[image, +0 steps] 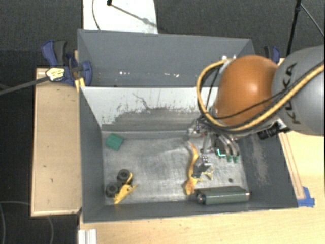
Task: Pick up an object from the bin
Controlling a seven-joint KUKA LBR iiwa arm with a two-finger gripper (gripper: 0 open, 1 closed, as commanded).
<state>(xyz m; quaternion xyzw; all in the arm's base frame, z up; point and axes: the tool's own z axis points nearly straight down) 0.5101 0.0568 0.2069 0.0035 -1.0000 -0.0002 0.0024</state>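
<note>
Claw [204,165] beside one yellow toy [190,183]

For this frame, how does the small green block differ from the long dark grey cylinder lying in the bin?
Shape: the small green block is squat and boxy; the long dark grey cylinder is slim. Size: the cylinder is far longer than the block. Place: the block sits alone at back left; the cylinder lies along the front wall, right, just below the gripper. Both rest on the bin floor.

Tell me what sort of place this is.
Probably a robot grasping test cell: a KUKA arm reaches into a grey metal bin of loose things, such as a green block and a dark cylinder.
</note>
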